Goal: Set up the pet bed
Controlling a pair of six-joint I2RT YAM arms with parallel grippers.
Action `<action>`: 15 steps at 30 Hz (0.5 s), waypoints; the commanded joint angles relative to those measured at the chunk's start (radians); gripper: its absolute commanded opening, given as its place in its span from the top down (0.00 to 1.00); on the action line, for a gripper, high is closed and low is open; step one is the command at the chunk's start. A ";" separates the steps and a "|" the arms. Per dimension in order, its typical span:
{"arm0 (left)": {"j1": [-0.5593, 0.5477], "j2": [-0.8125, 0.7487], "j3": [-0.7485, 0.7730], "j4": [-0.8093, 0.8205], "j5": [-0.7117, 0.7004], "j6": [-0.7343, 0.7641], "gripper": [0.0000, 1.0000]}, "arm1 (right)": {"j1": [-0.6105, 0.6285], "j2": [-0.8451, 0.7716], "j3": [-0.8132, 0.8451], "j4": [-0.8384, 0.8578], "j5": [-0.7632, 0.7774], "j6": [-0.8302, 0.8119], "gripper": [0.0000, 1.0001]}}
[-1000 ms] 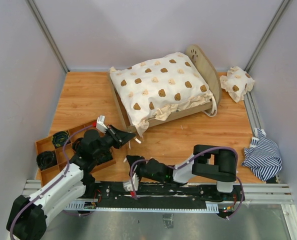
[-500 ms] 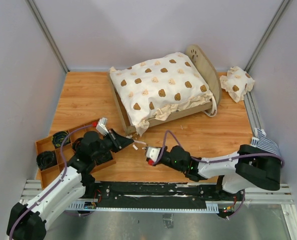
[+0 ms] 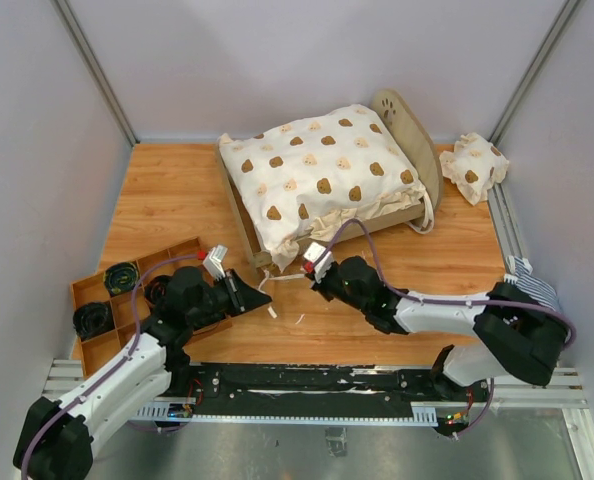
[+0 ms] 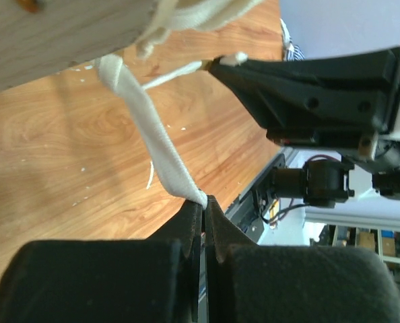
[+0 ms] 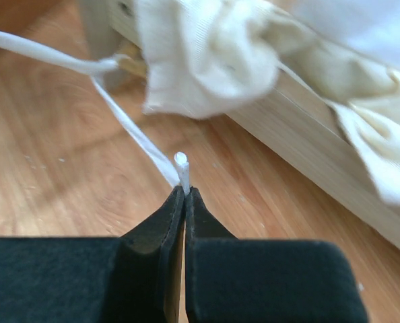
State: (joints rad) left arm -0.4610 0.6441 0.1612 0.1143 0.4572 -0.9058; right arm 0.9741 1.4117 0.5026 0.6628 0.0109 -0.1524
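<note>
The wooden table [image 3: 177, 190] carries the pet bed [image 3: 235, 205] at its far edge, about the middle, with the arched headboard toward the far right corner. A cream bear-print cover [image 3: 317, 170] is spread over the frame and bulges up, so that part looks done. What lies under it cannot be seen. A crumpled blue-and-white striped cloth [image 3: 527, 310] lies at the table's right edge near the near corner, well apart from the bed. The small pillow [image 3: 474, 165] sits past the far right corner, so both seem left to place. At the near left corner stands a divided wooden tray [image 3: 89, 278]. Its compartments hold dark coils [image 3: 120, 277], and some are hidden by the left arm. The left gripper [image 4: 203, 202] has its fingers pressed together on a flat white tie [image 4: 156, 141] running from the bed's near left corner. The right gripper [image 5: 183, 192] pinches the end of a thinner strand [image 5: 136, 138] at that corner, so fastening the cover there seems to be the step in hand.
</note>
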 commanded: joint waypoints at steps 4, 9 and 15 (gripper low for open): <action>0.004 0.007 -0.002 0.030 0.089 0.000 1.00 | -0.031 -0.203 -0.064 -0.248 0.186 0.115 1.00; 0.004 -0.008 0.025 -0.124 -0.041 0.027 1.00 | -0.028 -0.254 -0.103 -0.216 0.023 0.114 1.00; 0.004 -0.005 0.049 -0.259 -0.176 0.057 1.00 | -0.026 -0.286 -0.066 -0.311 0.180 0.160 1.00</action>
State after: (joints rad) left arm -0.4610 0.6460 0.1722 -0.0441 0.3786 -0.8814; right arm 0.9531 1.1694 0.4168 0.4416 0.0628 -0.0399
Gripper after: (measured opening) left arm 0.011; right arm 0.011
